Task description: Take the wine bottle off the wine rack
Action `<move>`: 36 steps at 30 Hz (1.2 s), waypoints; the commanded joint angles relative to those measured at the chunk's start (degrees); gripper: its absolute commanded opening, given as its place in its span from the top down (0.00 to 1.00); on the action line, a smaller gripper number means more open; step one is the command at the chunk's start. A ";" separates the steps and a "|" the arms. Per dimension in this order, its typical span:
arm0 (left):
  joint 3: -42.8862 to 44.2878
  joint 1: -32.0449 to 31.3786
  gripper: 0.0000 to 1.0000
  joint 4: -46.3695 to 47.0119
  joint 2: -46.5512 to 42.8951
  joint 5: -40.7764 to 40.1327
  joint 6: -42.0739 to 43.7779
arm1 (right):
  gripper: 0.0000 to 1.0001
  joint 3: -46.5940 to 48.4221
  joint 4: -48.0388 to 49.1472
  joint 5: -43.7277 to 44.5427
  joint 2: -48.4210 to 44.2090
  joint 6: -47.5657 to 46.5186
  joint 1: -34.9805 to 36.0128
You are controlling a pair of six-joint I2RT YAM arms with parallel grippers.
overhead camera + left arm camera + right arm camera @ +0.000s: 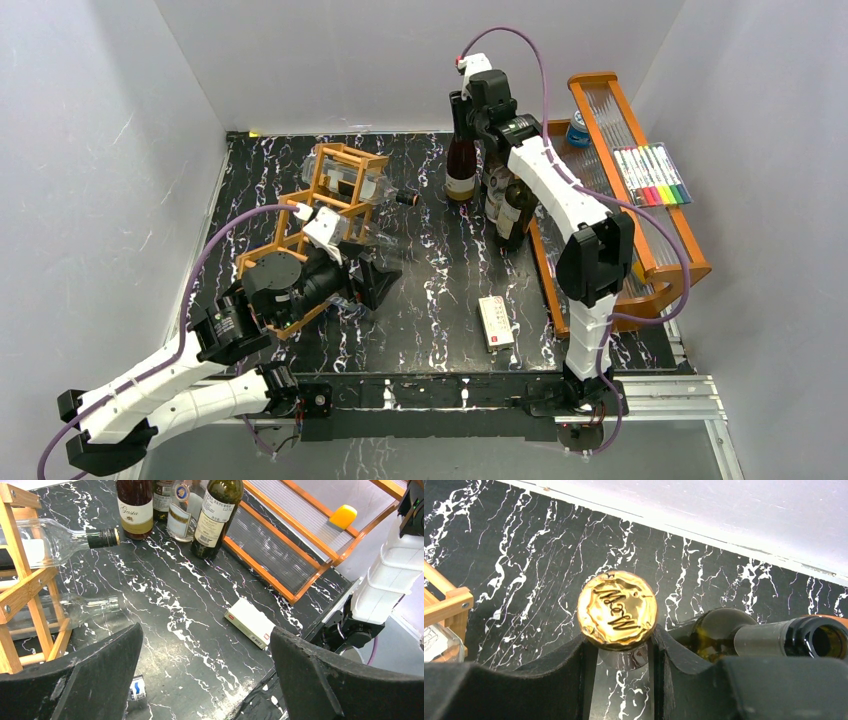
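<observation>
The wine rack (335, 190), an orange-brown wooden lattice, stands at the back left and shows in the left wrist view (30, 587). Two clear bottles lie in it: one with a dark cap (50, 542) and a lower one (75, 609). A dark wine bottle (461, 170) with a gold cap (616, 609) stands upright on the table, right of the rack. My right gripper (468, 112) (620, 645) is shut on its neck just under the cap. My left gripper (383, 278) (205, 635) is open and empty, high over the table beside the rack's right side.
Several more bottles (508, 200) stand beside the held one, including a green open-necked one (719, 630). An orange tiered tray (680, 255) at the right holds markers (655, 175) and a blue can (577, 130). A white box (496, 322) lies near the front.
</observation>
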 commanded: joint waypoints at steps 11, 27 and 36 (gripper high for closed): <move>1.24 -0.21 0.02 -0.55 -1.36 -1.49 0.55 | 0.03 -0.46 12.41 0.79 -9.53 -0.48 -0.56; 0.45 -0.23 0.02 0.04 -2.97 -4.63 0.68 | 0.02 -27.72 7.43 -27.57 -29.93 11.92 4.40; 0.08 -0.21 0.02 -0.26 -4.98 -5.48 0.21 | 0.02 -30.43 6.56 -23.54 -23.69 8.68 12.62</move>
